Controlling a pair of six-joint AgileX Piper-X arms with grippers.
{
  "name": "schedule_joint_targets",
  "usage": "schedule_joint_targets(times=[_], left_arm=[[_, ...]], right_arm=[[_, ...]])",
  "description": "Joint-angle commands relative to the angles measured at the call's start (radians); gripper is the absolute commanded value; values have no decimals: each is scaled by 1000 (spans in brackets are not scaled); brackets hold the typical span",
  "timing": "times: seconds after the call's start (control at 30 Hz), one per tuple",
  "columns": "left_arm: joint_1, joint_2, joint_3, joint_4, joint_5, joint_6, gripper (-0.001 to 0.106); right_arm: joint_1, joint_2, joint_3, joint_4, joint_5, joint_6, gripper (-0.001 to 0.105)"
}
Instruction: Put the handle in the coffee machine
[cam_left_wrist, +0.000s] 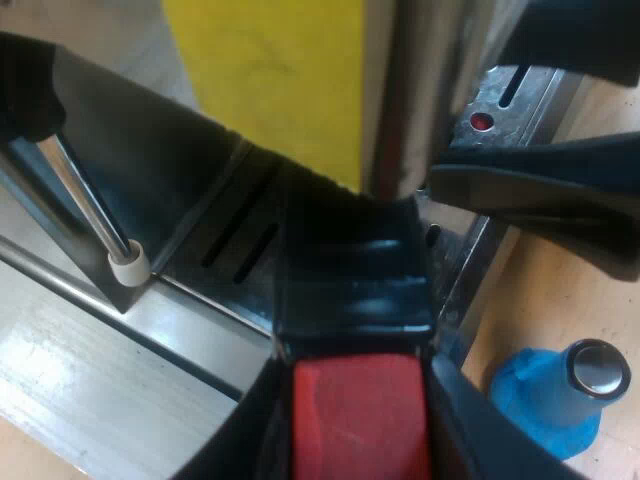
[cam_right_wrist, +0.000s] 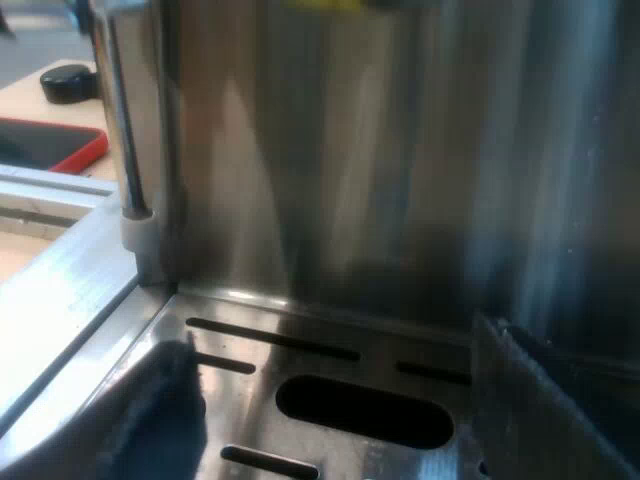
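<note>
The left gripper (cam_left_wrist: 358, 410) is clamping its black fingers (cam_left_wrist: 235, 440) on the red end of the dark-handled metal holder (cam_left_wrist: 355, 290). The holder is pointing at twelve o'clock toward the steel, yellow-panelled espresso machine (cam_left_wrist: 270, 70), above the slotted steel drip tray (cam_left_wrist: 215, 250). A blue tamper with a metal knob (cam_left_wrist: 560, 400) is standing at three o'clock from the red end. The right gripper (cam_right_wrist: 345, 405) is hanging over the tray with fingers spread wide, facing the machine's front.
</note>
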Motion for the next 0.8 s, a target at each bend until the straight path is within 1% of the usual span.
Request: schedule_joint_targets(times=[0.03, 0.17, 0.4, 0.47, 0.7, 0.8], left_arm=[[4, -36, -37, -52, 142, -20, 0], [4, -36, -37, -52, 142, -20, 0], [4, -36, -37, -52, 142, -20, 0], [4, -36, -37, -52, 142, -22, 0], [4, -36, -37, -52, 142, -22, 0], [4, -36, -37, -52, 142, -22, 0]], right_arm=[[-7, 53, -5, -128, 14, -19, 45], [-26, 84, -26, -169, 14, -26, 47], [-61, 134, -126, -171, 14, -26, 47], [-61, 148, -159, -171, 54, -54, 47], [-61, 152, -187, -180, 117, -63, 47], [-61, 152, -196, -180, 118, -63, 47]])
